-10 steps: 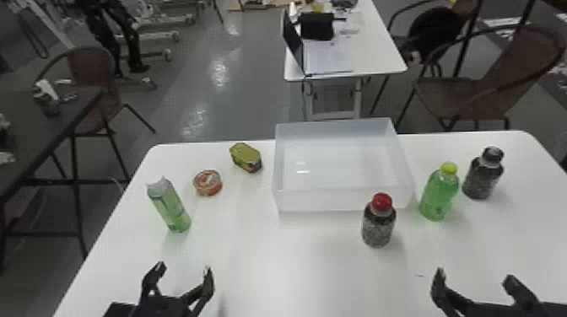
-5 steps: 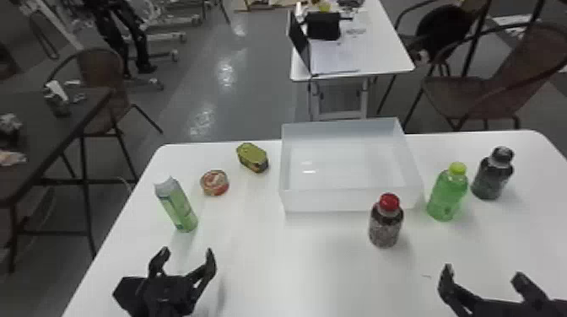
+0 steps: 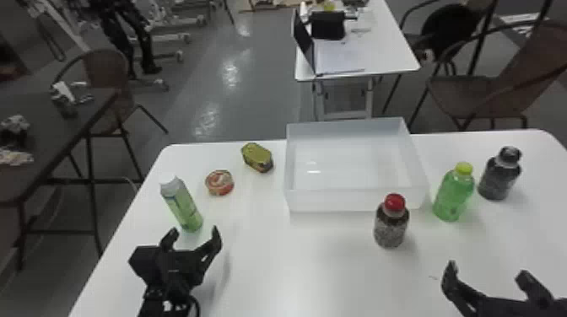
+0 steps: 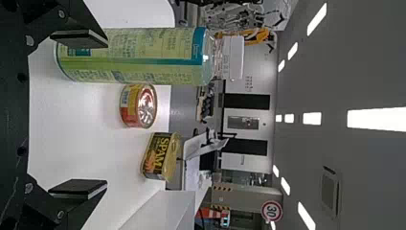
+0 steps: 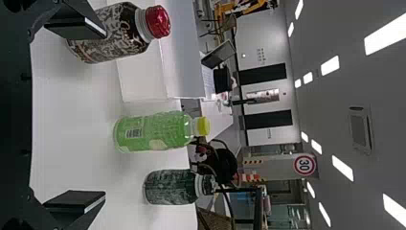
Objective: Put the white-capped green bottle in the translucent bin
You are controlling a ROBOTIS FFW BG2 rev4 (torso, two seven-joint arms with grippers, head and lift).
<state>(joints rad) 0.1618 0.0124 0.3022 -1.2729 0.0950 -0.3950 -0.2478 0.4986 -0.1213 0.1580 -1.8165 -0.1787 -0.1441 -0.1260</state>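
At the table's left, the white-capped green bottle [image 3: 182, 205] stands upright. Just on the near side of it is my left gripper [image 3: 192, 236], open and holding nothing. From the left wrist, the bottle [image 4: 134, 55] lies beyond one fingertip of the open left gripper [image 4: 79, 114], off to one side of the gap. The translucent bin [image 3: 356, 201] stands at the table's far middle, with nothing inside. My right gripper [image 3: 487, 269] is at the near right, open; in the right wrist view the same gripper [image 5: 74, 112] has nothing between its fingers.
A red-capped dark bottle [image 3: 391, 223] stands close before the bin's near right corner. Right of the bin are a yellow-capped green bottle [image 3: 454, 194] and a dark bottle [image 3: 500, 176]. A round can [image 3: 220, 183] and a yellow tin [image 3: 257, 157] sit between the white-capped bottle and the bin.
The left gripper has moved forward over the table, closer to the white-capped bottle, still open. The head view has shifted slightly. No object has been taken hold of.
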